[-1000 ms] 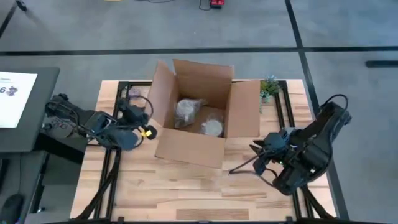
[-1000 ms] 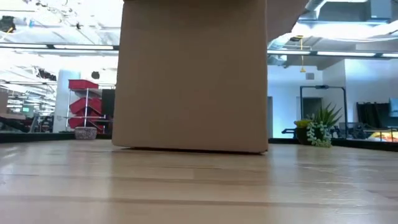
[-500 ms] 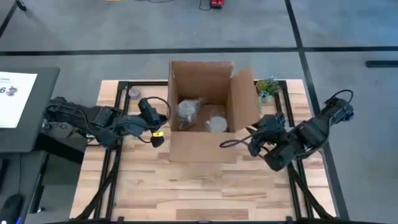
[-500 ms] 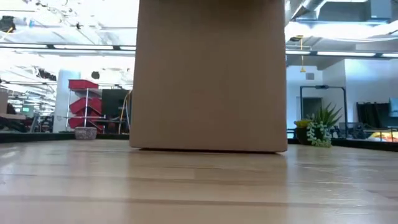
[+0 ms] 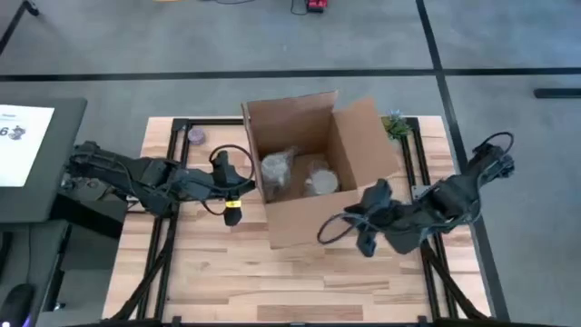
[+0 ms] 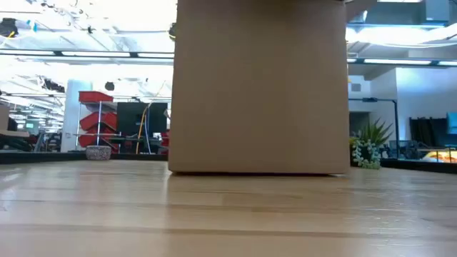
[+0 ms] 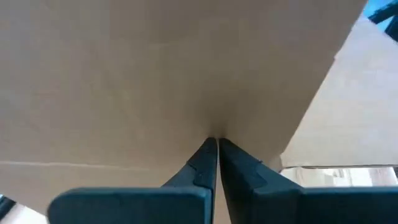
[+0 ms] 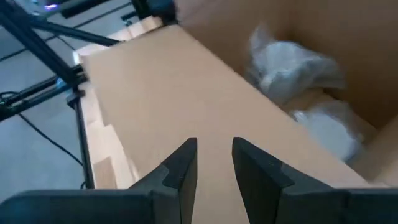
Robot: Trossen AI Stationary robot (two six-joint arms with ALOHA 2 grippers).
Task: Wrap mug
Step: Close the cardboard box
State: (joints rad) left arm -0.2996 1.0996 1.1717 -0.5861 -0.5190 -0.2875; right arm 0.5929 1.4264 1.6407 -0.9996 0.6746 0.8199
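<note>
Pressing my left gripper (image 7: 217,142) against the cardboard box's (image 5: 304,195) 9 o'clock wall, fingers pinched together with nothing between them, so it works as a pusher or brace, not a grasp. In the high view that gripper (image 5: 238,191) sits touching the box at table centre. My right gripper (image 5: 356,234) is at the box's 4 o'clock corner, just beside the front wall; the right wrist view shows its fingers (image 8: 179,168) a narrow gap apart, empty, hovering over the box's front edge. My guess: both arms flank the box to steady or turn it. Task things are inside: two wrapped bundles, one (image 5: 276,167) toward 10 o'clock of the box floor, the other (image 5: 320,183) toward its front right corner, probably mugs in wrap, can't confirm. Flaps stand open, so wrapping looks done and the box not yet closed. Small plant (image 5: 395,126) at the table's 1 o'clock corner, near the right flap.
</note>
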